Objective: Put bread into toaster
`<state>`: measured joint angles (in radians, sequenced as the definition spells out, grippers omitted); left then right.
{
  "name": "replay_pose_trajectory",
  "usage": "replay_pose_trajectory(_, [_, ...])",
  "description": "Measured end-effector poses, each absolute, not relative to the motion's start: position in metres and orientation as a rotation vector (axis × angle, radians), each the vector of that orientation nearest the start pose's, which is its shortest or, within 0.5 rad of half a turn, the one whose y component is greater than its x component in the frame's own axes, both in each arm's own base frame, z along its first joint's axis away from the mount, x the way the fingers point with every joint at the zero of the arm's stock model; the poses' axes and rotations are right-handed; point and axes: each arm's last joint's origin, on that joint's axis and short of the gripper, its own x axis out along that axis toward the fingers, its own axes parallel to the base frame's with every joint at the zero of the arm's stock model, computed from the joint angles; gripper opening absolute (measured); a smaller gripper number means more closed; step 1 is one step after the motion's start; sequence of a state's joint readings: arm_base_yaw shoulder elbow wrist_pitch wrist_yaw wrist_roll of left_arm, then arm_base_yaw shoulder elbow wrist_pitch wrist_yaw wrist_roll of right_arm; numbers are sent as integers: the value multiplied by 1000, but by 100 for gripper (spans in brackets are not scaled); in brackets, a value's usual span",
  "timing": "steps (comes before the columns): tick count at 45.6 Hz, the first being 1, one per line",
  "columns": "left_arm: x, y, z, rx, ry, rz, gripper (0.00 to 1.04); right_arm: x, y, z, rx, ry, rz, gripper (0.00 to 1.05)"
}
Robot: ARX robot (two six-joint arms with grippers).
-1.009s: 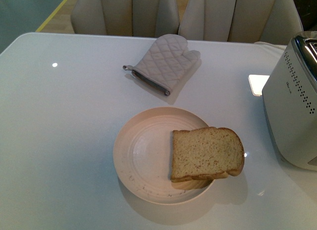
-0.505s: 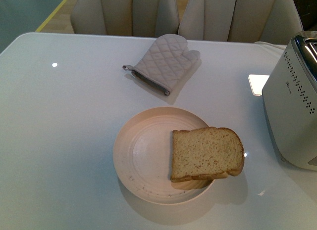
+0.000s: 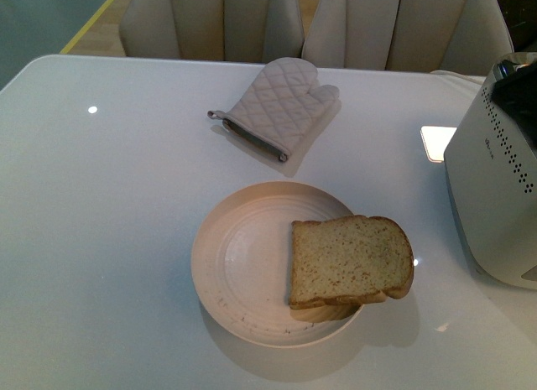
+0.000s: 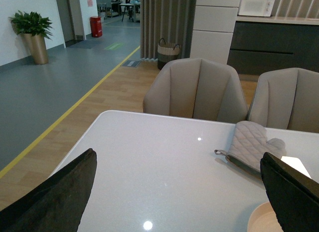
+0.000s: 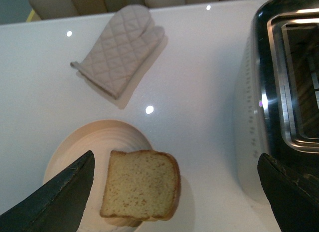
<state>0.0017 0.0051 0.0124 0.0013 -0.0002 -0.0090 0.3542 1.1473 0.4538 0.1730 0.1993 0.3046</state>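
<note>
My right gripper (image 5: 174,159) hangs released, its two dark fingers (image 5: 60,194) spread wide, with nothing between them but the view down onto the table (image 3: 109,239). My left gripper (image 4: 178,157) is just as slack and empty, and it looks out toward the chairs (image 4: 197,90) at 12 o'clock.

The bread (image 3: 351,260) lies flat on the plate (image 3: 222,256), on its 4 o'clock side, with the rounded crust end hanging over the rim and pointing toward 3 o'clock. That is also where the toaster (image 3: 491,197) stands, apart from the plate across a strip of bare table. The oven mitt (image 3: 281,105) lies off at 12 o'clock and is out of the way.

The coming move turns on this: the bread sits down toward 8 o'clock from my right gripper, which appears to hover up by the toaster. I judge the right arm to be the nearer one — the left sees only a sliver of the plate's rim. The bread's flat face looks up, so it will need tipping on edge to go into a slot.

- **Second slice:** a second crust edge shows under the slice, and I cannot tell whether that is another whole slice.
- **Toaster:** it is cut off at the frame edge in both views, so its slots show only in part.
- **Dark blur:** something dark covers the toaster's chrome top in the front view — likely my own right arm, but too indistinct to be sure.
</note>
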Motion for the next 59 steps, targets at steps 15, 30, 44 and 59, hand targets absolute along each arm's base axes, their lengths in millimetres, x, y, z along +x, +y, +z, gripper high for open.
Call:
replay_pose_trajectory(15, [97,0,167,-9,-9,2,98,262,107,124,312,805,98,96])
replay_pose_trajectory(30, [97,0,167,-9,-9,2,98,269,102,58,457,972,-55,96])
replay_pose_trajectory(44, [97,0,167,-9,-9,2,98,276,93,22,552,1036,-81,96])
replay_pose_trajectory(59, [97,0,167,-9,-9,2,98,297,101,5,665,1010,-43,73])
